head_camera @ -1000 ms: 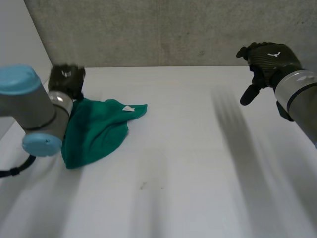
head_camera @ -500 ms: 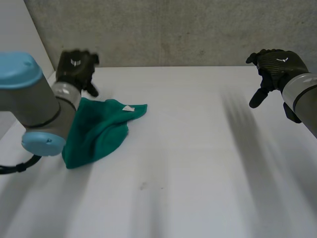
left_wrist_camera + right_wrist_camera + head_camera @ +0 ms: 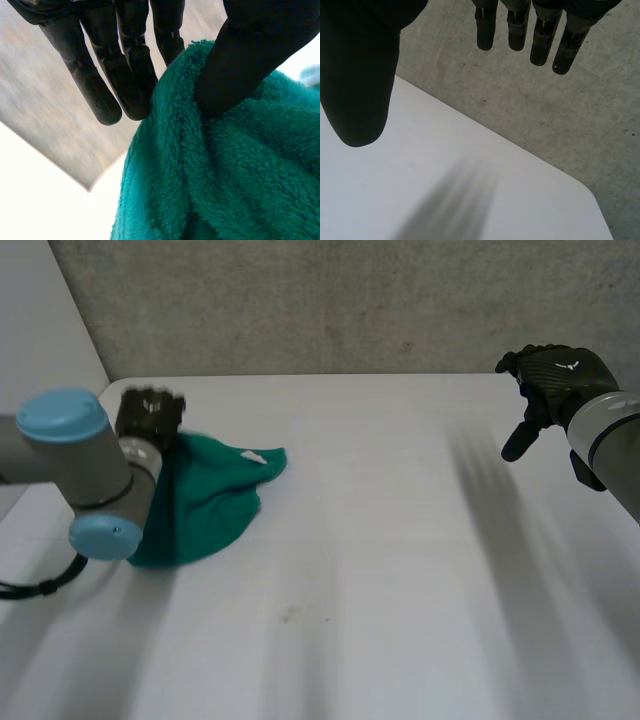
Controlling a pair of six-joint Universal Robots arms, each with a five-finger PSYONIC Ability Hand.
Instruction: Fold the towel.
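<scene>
Green towel (image 3: 215, 505) with white tag (image 3: 254, 456), white table (image 3: 400, 570), grey wall (image 3: 350, 300).

Bare lab-like test space, plain white table (image 3: 400, 540), rough grey concrete wall (image 3: 350, 300) close behind

We can't read any text anywhere, tbh. The green towel (image 3: 205, 500) has a little white tag (image 3: 253, 456), too small to make out, and the right hand (image 3: 553, 378) carries a white emblem (image 3: 572, 366), no letters.
</scene>
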